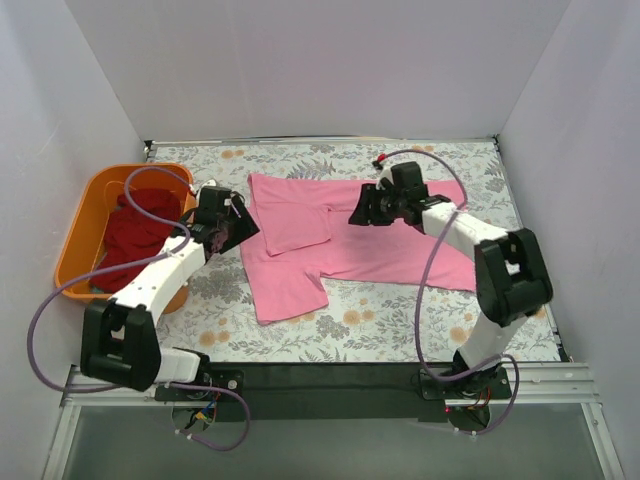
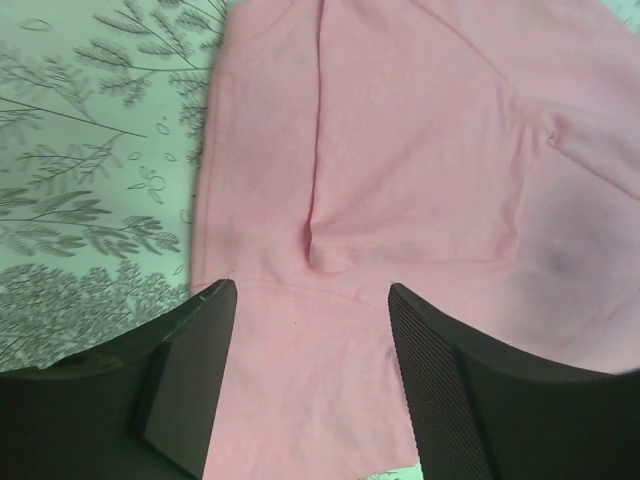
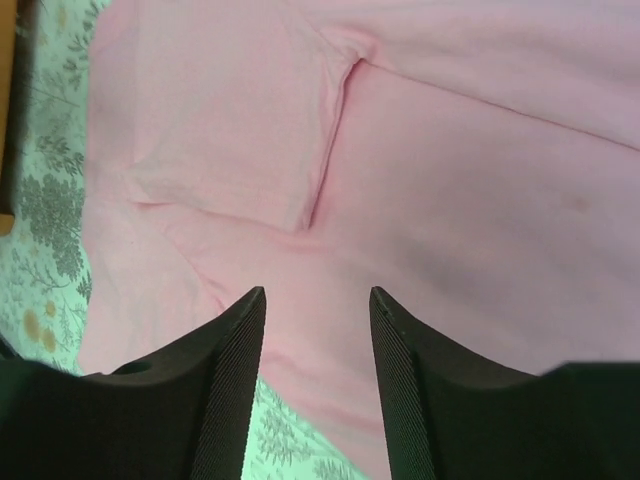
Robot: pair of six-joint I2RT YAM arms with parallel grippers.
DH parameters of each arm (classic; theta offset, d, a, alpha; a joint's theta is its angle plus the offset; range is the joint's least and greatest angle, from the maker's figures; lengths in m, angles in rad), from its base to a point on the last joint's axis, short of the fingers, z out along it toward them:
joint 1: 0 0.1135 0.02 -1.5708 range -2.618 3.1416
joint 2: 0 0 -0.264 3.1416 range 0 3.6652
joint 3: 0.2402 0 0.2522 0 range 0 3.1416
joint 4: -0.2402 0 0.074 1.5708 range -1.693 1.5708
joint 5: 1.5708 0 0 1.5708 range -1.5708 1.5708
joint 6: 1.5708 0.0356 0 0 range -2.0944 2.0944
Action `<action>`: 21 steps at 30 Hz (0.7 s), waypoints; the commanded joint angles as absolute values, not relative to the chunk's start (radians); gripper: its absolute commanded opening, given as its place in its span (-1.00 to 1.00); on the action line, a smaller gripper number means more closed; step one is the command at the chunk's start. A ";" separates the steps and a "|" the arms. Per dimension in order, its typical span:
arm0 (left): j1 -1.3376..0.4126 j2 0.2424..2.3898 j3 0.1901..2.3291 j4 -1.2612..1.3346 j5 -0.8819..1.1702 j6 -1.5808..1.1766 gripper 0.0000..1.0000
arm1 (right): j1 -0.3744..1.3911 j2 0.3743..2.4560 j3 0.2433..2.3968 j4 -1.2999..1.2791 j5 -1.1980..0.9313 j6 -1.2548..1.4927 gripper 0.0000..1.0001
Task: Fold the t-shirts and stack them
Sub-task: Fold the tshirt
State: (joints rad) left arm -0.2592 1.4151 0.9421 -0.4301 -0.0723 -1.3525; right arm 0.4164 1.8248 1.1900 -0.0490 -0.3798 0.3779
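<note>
A bright pink t-shirt [image 1: 350, 255] lies spread on the floral table, with one sleeve folded in over its body [image 1: 295, 228]. My left gripper [image 1: 243, 226] hovers at the shirt's left edge. In the left wrist view this gripper [image 2: 310, 295] is open, and pink cloth [image 2: 420, 150] lies flat below the gap between its fingers. My right gripper [image 1: 357, 213] hangs over the middle of the shirt. Seen from its own wrist, the right gripper [image 3: 316, 295] is open above the pink cloth [image 3: 450, 170], gripping nothing. Dark red t-shirts [image 1: 135, 235] lie heaped in the basket.
The orange plastic basket [image 1: 90, 195] stands at the table's left side, close beside my left arm. White walls enclose the table on the left, back and right. Bare floral tabletop [image 1: 400, 320] shows in front of the pink shirt.
</note>
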 commanded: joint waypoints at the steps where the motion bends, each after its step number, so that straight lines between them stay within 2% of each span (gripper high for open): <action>1: -0.261 1.290 0.872 -0.492 -0.173 -1.338 0.18 | 0.368 1.618 1.102 -0.162 -0.249 0.290 -0.08; 6: -0.261 1.259 0.781 -0.491 -0.172 -1.354 0.25 | 0.168 1.415 0.907 -0.261 -0.276 0.334 -0.01; 9: -0.261 1.287 0.781 -0.474 -0.169 -1.356 0.24 | 0.086 1.258 0.792 -0.304 -0.201 0.302 0.04; 15: -0.261 1.391 0.805 -0.433 -0.186 -1.336 0.12 | 0.054 1.030 0.687 -0.416 0.066 0.296 0.60; 16: -0.261 1.408 0.814 -0.430 -0.181 -1.335 0.10 | 0.051 0.994 0.681 -0.422 0.092 0.301 0.82; 17: -0.261 1.423 0.819 -0.426 -0.170 -1.333 0.04 | 0.040 0.983 0.673 -0.440 0.136 0.307 0.90; 18: -0.262 1.449 0.822 -0.423 -0.155 -1.335 0.01 | 0.034 0.977 0.673 -0.451 0.150 0.308 0.96; 21: -0.262 1.482 0.830 -0.410 -0.144 -1.335 -0.07 | 0.015 0.977 0.673 -0.483 0.163 0.304 0.97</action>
State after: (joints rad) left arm -0.2592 1.4715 0.7891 -0.4347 -0.1455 -1.3422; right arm 0.0315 0.9760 0.6781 -0.4294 0.0658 0.3088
